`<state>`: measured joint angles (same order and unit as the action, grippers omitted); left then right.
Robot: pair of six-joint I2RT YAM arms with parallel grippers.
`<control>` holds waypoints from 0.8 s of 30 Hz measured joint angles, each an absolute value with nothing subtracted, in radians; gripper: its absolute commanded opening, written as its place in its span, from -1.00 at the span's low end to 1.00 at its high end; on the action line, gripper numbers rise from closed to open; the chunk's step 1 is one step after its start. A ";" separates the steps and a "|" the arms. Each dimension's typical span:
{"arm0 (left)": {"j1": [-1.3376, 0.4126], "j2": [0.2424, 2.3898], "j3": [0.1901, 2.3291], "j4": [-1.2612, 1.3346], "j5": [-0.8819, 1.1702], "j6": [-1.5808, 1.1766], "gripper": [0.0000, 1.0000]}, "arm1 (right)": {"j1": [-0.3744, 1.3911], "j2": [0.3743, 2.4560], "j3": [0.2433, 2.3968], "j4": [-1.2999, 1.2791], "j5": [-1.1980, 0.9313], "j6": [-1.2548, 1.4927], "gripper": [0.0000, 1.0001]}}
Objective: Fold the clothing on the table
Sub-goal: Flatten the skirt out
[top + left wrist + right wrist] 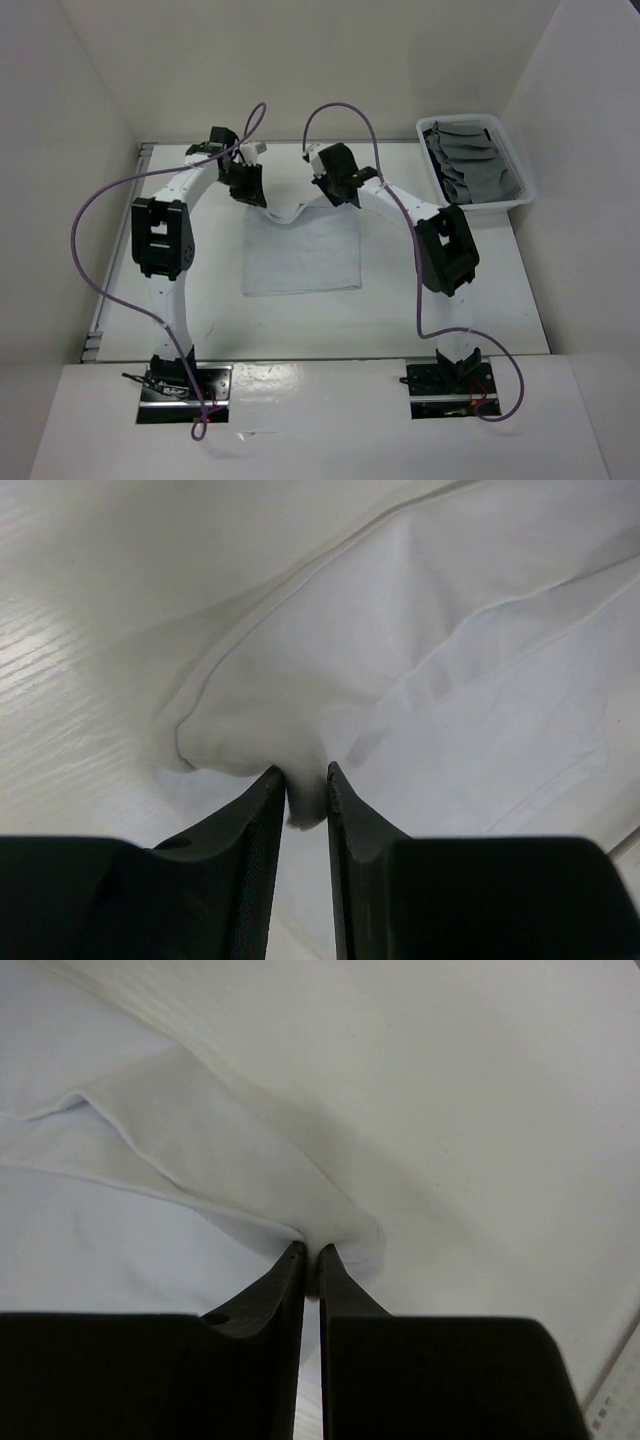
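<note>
The clothing point(300, 255) is a white cloth lying flat on the white table point(450, 300), its far edge lifted into a shallow sag between the two grippers. At the far left corner, my left gripper point(250, 195) is shut on a bunched fold of the clothing point(420, 680); the left wrist view shows fabric pinched between the fingertips of the left gripper point(305, 778). My right gripper point(332, 195) holds the far right corner. In the right wrist view the right gripper point(310, 1250) has its jaws nearly together on the hem of the clothing point(200, 1160).
A white basket point(460, 120) holding several folded grey cloths point(470, 165) stands at the back right of the table. A metal rail point(115, 270) runs along the left edge. White walls enclose the table on three sides.
</note>
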<state>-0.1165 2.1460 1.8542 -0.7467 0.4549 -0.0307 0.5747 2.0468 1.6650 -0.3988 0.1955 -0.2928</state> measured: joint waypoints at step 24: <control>0.029 2.455 2.223 -0.764 0.638 -0.153 0.10 | 0.279 2.442 2.130 -0.477 -0.046 -0.124 -0.71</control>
<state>0.0288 2.4554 2.2230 -0.7635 0.6384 -0.1528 0.2787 2.4420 2.1300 -0.4774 -0.0456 -0.1242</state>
